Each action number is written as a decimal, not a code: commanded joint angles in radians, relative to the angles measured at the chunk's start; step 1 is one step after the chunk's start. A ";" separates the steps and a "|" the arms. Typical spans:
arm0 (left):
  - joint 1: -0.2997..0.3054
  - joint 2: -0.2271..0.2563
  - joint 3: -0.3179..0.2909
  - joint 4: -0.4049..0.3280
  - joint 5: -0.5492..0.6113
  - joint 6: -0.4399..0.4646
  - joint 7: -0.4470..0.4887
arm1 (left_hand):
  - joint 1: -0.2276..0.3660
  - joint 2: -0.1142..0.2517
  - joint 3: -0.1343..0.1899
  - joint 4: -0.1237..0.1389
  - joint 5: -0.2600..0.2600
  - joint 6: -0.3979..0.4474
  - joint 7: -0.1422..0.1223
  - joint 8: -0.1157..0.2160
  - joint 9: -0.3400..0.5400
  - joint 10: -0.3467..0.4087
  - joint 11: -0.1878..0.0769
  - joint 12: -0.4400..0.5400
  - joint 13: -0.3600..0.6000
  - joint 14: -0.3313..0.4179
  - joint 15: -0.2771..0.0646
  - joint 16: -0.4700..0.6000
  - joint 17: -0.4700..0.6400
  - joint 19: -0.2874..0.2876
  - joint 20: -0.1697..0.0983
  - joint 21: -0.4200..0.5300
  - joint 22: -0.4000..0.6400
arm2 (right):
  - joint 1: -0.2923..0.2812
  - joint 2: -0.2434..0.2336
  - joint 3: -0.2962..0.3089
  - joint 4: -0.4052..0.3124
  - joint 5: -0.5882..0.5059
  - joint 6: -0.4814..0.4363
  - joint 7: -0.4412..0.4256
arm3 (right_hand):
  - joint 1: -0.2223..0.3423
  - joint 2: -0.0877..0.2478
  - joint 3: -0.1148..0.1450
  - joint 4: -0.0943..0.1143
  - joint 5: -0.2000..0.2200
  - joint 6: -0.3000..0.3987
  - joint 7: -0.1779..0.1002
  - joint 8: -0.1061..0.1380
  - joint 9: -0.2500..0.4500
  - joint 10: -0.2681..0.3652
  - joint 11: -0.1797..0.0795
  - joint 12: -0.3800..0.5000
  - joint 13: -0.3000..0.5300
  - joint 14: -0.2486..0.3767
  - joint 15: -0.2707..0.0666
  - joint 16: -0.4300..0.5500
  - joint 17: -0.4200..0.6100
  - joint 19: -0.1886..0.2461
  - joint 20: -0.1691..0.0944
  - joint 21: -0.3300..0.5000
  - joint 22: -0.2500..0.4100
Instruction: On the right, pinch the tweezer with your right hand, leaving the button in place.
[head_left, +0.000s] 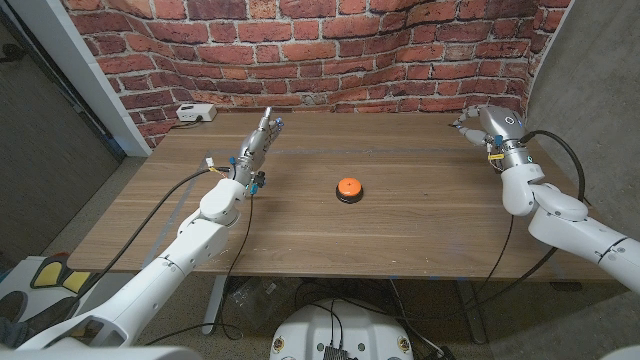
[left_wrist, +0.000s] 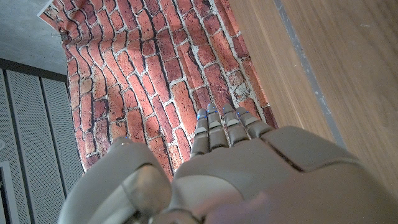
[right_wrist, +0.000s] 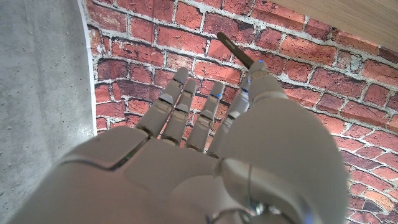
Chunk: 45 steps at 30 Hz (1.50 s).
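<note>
An orange button (head_left: 348, 187) on a black base sits near the middle of the wooden table (head_left: 420, 230). My right hand (head_left: 480, 125) is at the table's far right corner by the brick wall, fingers curled. In the right wrist view a thin dark tweezer (right_wrist: 234, 48) sticks out beyond the thumb (right_wrist: 260, 81), pinched between it and a finger of my right hand (right_wrist: 205, 143). My left hand (head_left: 258, 140) is stretched out at the back left of the table, fingers straight, holding nothing. Its fingers (left_wrist: 221, 127) point at the brick wall.
A small white box (head_left: 195, 113) lies at the table's back left corner against the brick wall (head_left: 330, 50). A black cable (head_left: 560, 150) loops off my right wrist. Bare wood surrounds the button on every side.
</note>
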<state>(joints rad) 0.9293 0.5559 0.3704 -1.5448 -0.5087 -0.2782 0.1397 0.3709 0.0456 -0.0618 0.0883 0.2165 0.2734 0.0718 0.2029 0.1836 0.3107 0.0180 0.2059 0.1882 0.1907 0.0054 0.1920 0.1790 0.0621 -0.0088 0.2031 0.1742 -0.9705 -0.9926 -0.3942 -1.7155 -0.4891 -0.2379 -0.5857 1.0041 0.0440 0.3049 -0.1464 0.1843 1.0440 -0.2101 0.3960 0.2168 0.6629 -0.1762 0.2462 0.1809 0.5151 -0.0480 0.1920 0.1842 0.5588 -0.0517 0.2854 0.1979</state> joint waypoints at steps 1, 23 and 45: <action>0.003 0.004 -0.002 -0.009 0.001 0.005 0.001 | -0.001 0.007 -0.008 0.001 0.001 0.009 -0.002 -0.001 0.005 0.004 0.001 -0.001 0.003 0.011 -0.002 -0.003 0.003 0.000 0.008 -0.003 0.006 | -0.011 0.002 0.011 -0.004 0.009 0.007 -0.012 | -0.002 0.006 0.005 0.002 0.000 0.028 0.024 0.008 0.011 0.015 0.000 0.006 0.003 0.008 -0.079 0.003 0.002 0.013 -0.070 0.007 0.005; 0.004 -0.001 0.002 -0.012 0.003 0.007 0.004 | 0.001 0.008 -0.011 0.001 0.000 0.011 -0.002 0.000 0.005 0.003 -0.001 -0.002 0.004 0.011 -0.002 -0.003 0.003 -0.001 0.008 -0.003 0.006 | -0.024 0.007 0.016 -0.004 -0.001 -0.004 -0.033 | -0.014 0.002 0.004 0.004 -0.002 0.033 -0.005 0.010 0.010 0.012 -0.014 -0.003 0.004 0.016 -0.074 0.001 0.004 0.013 -0.066 0.010 0.007; -0.005 -0.008 0.006 0.003 -0.001 0.005 -0.002 | 0.002 0.010 -0.015 0.002 0.000 0.010 -0.002 -0.001 0.005 0.004 0.000 -0.002 0.004 0.011 0.000 -0.003 0.003 -0.001 0.008 -0.002 0.006 | -0.031 0.004 0.018 -0.011 0.003 -0.022 -0.025 | -0.017 0.003 0.006 0.004 0.000 -0.033 -0.011 -0.020 0.006 -0.002 -0.015 -0.015 0.005 0.013 -0.070 -0.003 0.005 0.005 -0.058 0.009 0.008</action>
<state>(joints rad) 0.9280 0.5513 0.3758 -1.5504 -0.5069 -0.2705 0.1402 0.3646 0.0574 -0.0716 0.0869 0.2166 0.2733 0.0718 0.2030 0.1836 0.3106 0.0180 0.2060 0.1882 0.1907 0.0054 0.1920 0.1790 0.0621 -0.0088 0.2031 0.1743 -1.0024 -0.9873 -0.3740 -1.7229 -0.4852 -0.2497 -0.6183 0.9893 0.0503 0.3049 -0.1464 0.1835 1.0171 -0.2214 0.3804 0.2243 0.6619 -0.1933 0.2312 0.1845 0.5257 -0.0479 0.1920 0.1888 0.5640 -0.0569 0.2854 0.2024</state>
